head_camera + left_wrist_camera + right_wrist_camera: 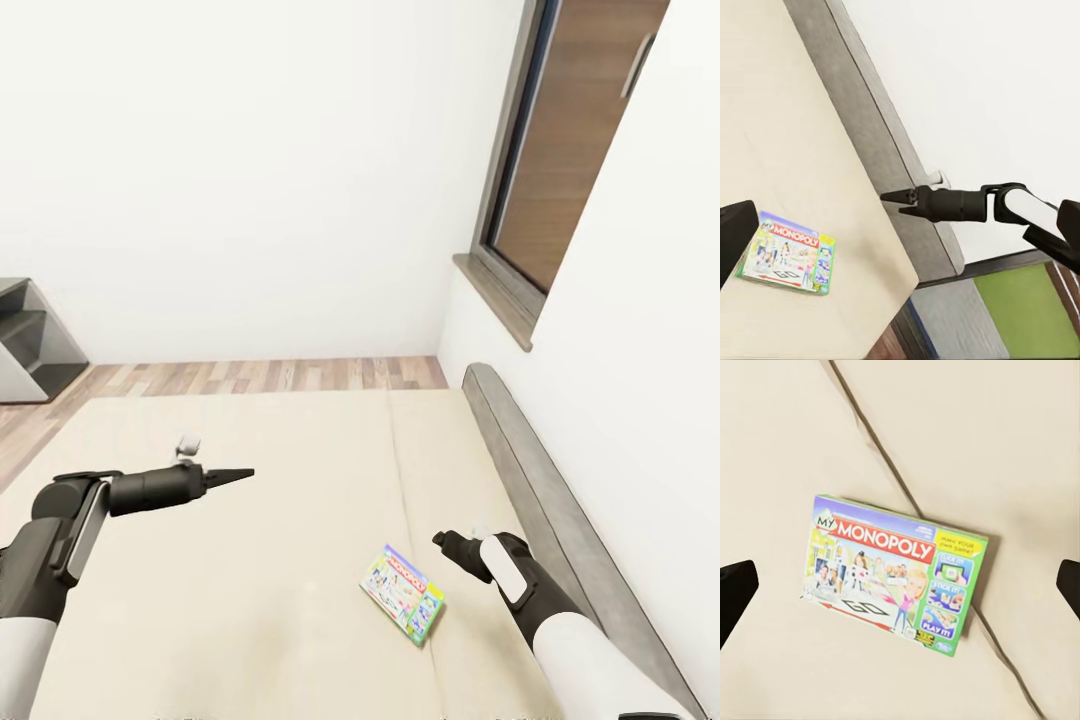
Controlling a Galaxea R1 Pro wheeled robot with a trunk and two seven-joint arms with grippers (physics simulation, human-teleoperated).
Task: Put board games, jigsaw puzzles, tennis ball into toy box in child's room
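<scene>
My right gripper (900, 585) is hovering wide open over the board game (896, 574) lying on the bed (250, 560).

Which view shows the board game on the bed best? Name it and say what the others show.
The right wrist view: the board game sits near the centre, cover up, its Monopoly title readable, lying on the bed across the mattress seam. The head view shows it small and slanted beside the right pincer. The left wrist view shows it low, partly hidden.
</scene>
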